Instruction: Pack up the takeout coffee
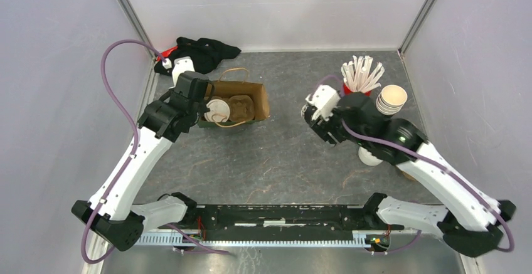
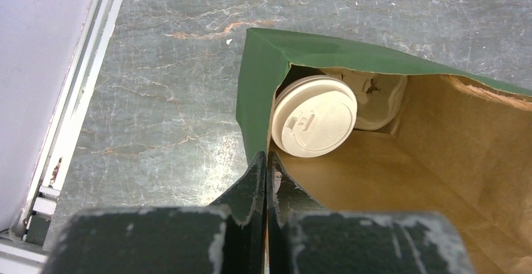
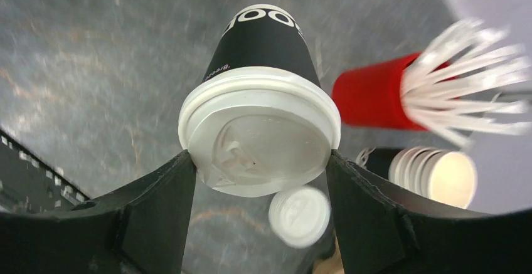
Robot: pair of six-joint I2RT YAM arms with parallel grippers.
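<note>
From above, the left pincer (image 1: 202, 106) is at the left rim of the paper bag (image 1: 254, 95), and the first lidded cup (image 1: 218, 110) stands inside the bag just beside it. The right pincer (image 1: 315, 118) is well to the right of the bag.

In the left wrist view the jaws are pressed together on the bag's green edge. The cup's round white lid is just beyond them.

In the right wrist view the jaws stand wide and clamp the second lidded cup (image 3: 259, 130) at its white lid. The cup is black with white lettering.

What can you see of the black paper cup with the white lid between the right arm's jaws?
A small black paper cup with white lettering, tapering toward its base, capped by a round white plastic lid with a raised rim and a sip tab. The right arm's jaws clamp the lid's rim from both sides, lid facing the wrist camera. Its base is clear of the grey table.
</note>
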